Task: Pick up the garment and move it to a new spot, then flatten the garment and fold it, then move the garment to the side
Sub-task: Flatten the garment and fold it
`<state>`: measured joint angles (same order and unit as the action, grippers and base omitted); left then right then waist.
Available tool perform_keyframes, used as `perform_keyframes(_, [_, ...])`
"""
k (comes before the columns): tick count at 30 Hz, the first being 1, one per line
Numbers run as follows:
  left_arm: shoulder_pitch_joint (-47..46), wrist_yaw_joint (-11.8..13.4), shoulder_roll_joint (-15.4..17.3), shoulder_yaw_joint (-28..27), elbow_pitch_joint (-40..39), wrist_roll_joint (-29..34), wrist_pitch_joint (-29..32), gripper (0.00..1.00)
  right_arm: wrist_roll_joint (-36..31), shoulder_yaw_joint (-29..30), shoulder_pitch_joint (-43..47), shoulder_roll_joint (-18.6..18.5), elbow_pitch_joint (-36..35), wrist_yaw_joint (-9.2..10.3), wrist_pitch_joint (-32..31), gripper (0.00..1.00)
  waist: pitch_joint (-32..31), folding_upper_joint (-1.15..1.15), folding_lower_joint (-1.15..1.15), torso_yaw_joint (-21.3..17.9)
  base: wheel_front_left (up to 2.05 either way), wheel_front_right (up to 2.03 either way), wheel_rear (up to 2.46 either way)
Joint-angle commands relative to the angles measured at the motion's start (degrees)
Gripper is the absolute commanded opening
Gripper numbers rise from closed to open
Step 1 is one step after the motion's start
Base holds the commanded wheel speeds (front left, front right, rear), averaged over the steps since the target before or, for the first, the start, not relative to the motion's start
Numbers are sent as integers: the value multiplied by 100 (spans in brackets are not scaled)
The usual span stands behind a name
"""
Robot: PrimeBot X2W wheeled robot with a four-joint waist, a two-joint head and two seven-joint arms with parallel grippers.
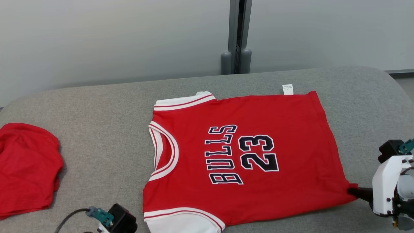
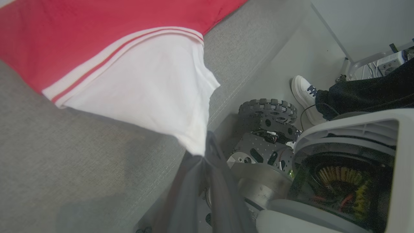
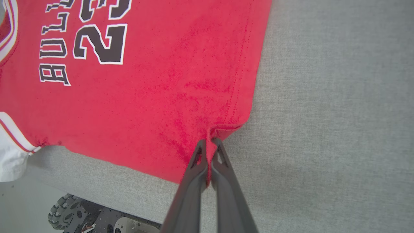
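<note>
The garment (image 1: pixel 245 155) is a red jersey with white sleeves and "BULLS 23" in dark letters, spread flat on the grey table, neck toward the left. My right gripper (image 3: pixel 208 142) is shut on the jersey's near right hem corner (image 1: pixel 352 189), pinching the red cloth between its dark fingers. At the near edge of the table, my left gripper (image 2: pixel 205 153) is shut on the tip of the white sleeve (image 2: pixel 155 87), and the sleeve is pulled taut toward it. In the head view the left wrist (image 1: pixel 121 220) shows at the bottom edge.
Another red cloth (image 1: pixel 27 168) lies bunched at the table's left edge. A grey post (image 1: pixel 237 38) stands behind the table (image 1: pixel 97 129). Below the near edge are the robot's wheeled base (image 2: pixel 268 129) and a person's white shoe (image 2: pixel 304 94).
</note>
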<state>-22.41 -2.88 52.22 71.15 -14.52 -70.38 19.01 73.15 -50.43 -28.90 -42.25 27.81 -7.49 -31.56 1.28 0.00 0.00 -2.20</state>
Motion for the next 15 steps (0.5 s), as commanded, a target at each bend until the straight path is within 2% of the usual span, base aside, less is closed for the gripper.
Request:
perform_keyframes(1, [57,17,-25,-125,-15,-148,-105,0,13,85,-29,-12,-50,-1,93,0,36,0,0,9,0,0,0])
perform_keyframes(9, [-110,-159,-89,-728,70,-862,-622,0,-11,459,-195,95,-53,-1,369,0,245,0,0,33,0,0,0])
perform_keyframes(15, [-271,-234,-343,-1198,247,-1280,-1074,0,17,750,-351,216,61,-1,604,0,423,0,0,83,0,0,0])
